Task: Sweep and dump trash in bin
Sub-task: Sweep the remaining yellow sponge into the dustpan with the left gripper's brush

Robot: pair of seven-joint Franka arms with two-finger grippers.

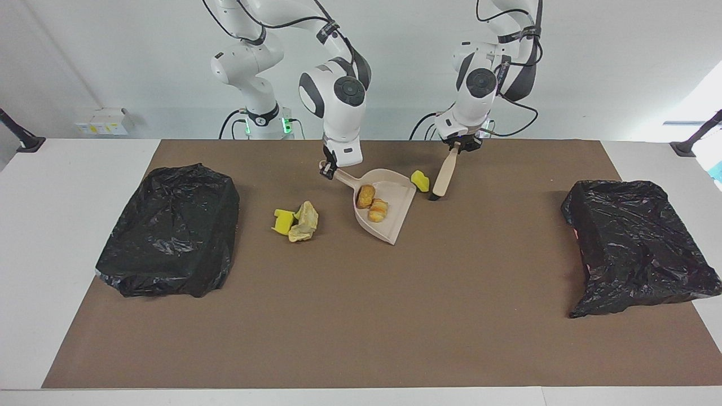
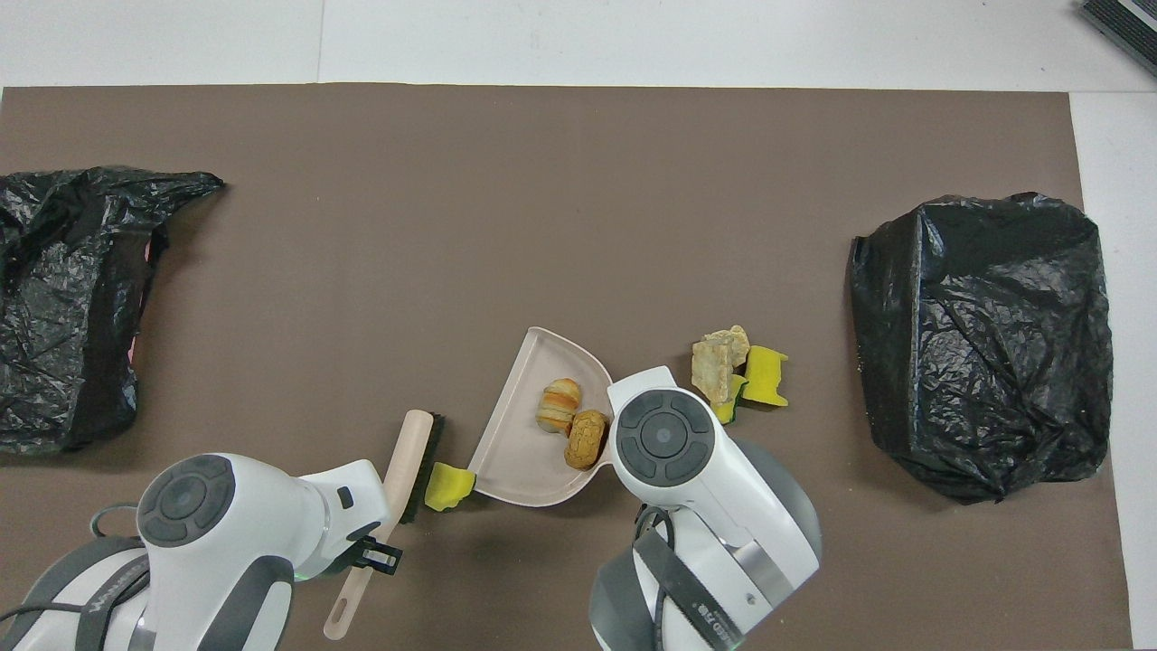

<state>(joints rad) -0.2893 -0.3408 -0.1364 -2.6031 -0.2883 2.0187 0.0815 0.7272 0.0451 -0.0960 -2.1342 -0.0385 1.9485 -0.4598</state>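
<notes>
Left gripper (image 1: 461, 145) fingers clenched on brush (image 1: 441, 179); right gripper (image 1: 329, 167) fingers grasping dustpan (image 1: 395, 217) handle. Trash: two rolls (image 1: 372, 203) in dustpan, sponge chunk (image 1: 419, 180) between dustpan and brush.

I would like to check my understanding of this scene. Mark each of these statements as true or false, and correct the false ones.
1. Two bread rolls lie in the dustpan. True.
2. The left gripper holds the dustpan. False: it is shut on the brush; the right gripper holds the dustpan by its handle.
3. One yellow sponge chunk lies on the mat between the brush and the dustpan. True.
4. The paper wad is already in the dustpan. False: it lies on the mat beside another sponge piece, toward the right arm's end of the table.
5. Only one black bag is on the table. False: there is a black bag at the right arm's end and another at the left arm's end.
</notes>
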